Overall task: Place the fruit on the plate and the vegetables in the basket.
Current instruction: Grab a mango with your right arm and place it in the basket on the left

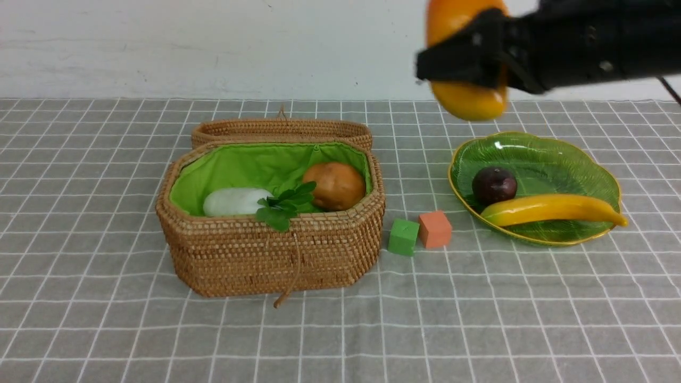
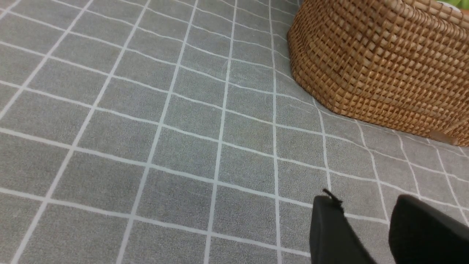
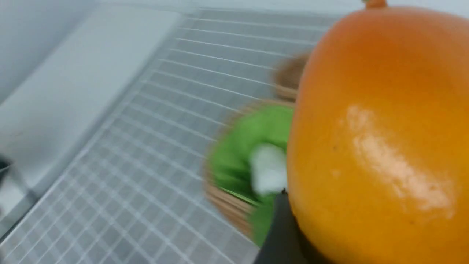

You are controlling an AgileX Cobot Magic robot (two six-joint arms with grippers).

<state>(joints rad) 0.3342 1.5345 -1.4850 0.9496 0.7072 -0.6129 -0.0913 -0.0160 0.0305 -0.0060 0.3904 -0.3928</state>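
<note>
Yellow-orange oval [image 1: 468, 101] clamped in right gripper [image 1: 462, 56] high above plate [image 1: 596, 175], banana [image 1: 553, 209] and plum [image 1: 494, 184] on plate, left gripper [image 2: 366, 234] slightly parted, empty beside basket [image 2: 377, 62].

Right gripper [image 1: 468, 58] raised high, clamped on load — left gripper [image 2: 370, 234] low, fingers apart.

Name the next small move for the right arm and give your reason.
Probably carry the yellow-orange oval leftward until it is above the basket. The right claw grips it in the air behind the plate, while the banana and plum already lie on the plate.
</note>
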